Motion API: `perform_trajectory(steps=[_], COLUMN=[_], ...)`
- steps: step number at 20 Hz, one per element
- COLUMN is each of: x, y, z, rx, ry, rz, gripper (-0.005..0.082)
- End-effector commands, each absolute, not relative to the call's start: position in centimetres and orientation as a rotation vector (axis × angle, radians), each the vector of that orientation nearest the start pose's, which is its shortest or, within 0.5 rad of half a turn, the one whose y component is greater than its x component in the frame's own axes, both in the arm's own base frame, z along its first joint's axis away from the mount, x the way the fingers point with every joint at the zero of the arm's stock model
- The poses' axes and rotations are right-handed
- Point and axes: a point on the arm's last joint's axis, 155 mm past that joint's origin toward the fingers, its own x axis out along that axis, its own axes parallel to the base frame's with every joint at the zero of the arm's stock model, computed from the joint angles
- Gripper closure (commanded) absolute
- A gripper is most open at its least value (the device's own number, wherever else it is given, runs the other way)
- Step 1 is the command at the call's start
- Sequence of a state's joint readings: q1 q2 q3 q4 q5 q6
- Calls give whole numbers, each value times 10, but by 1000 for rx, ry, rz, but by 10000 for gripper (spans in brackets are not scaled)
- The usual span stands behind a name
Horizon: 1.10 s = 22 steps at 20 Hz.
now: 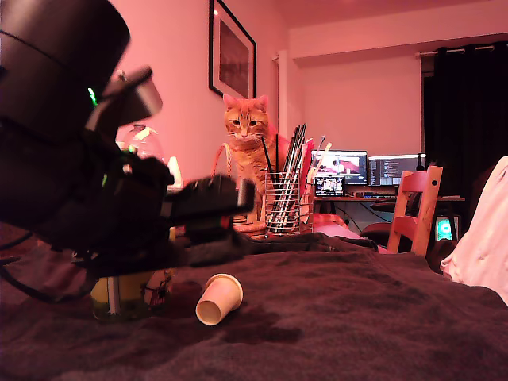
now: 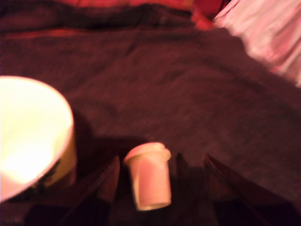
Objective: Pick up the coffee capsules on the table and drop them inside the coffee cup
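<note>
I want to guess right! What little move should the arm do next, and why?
Probably lower straight down. The capsule lies on its side on the cloth, below the open gripper fingers but not held. The mug waits beside it.

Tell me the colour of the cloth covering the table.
Dark brown, under reddish light; the cloth shows best in the wrist view.

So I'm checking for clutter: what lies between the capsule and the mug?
Nothing but bare brown cloth between the capsule and the mug, seen clearest in the wrist view.
</note>
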State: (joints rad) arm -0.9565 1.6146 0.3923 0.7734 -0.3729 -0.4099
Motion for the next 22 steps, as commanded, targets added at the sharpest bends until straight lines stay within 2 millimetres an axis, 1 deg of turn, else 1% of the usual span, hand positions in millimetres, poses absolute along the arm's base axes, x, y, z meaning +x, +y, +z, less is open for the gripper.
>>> perform_trajectory(steps=[1,5,9,14,15,16,19,20,22], x=[280,286,293,296,296,295,296,296,295], y=[-279,-277,-280,-282,-281,-282,-281,-281,-282], z=[47,36,19,14,13,13,14,14,14], rx=[-115,-146,-145,-133,-133,-132,-132,-132,-132], ry=[495,556,648,680,682,682,680,680,679], rz=[-488,-486,-486,-480,-479,-479,-476,-477,-480], gripper=[254,254,254,257,271,306,441,461,468])
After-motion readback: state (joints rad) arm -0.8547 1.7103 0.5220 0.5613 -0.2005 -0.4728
